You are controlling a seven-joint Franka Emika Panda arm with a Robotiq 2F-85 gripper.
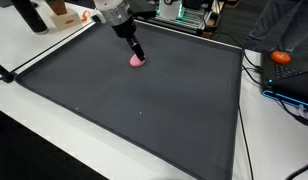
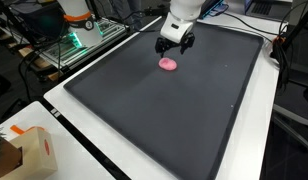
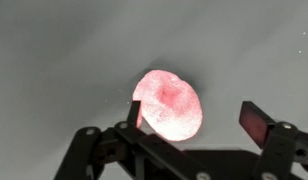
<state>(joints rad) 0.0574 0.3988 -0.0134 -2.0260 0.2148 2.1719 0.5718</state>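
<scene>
A small pink rounded object (image 1: pixel 138 61) lies on the dark grey mat (image 1: pixel 144 110) near its far side. In an exterior view the same pink object (image 2: pixel 169 64) lies just in front of my gripper (image 2: pixel 175 45). My gripper (image 1: pixel 136 52) hovers right above it, jaws spread wide. In the wrist view the pink object (image 3: pixel 169 104) glows brightly beside one finger (image 3: pixel 134 112); the other finger (image 3: pixel 257 120) stands well apart from it. My gripper (image 3: pixel 194 118) holds nothing.
The mat fills most of a white table (image 2: pixel 94 150). A cardboard box (image 2: pixel 22 155) sits at a table corner. An orange object (image 1: pixel 283 57) and cables lie beside the mat's edge. Electronics with green lights (image 2: pixel 76 40) stand behind the mat.
</scene>
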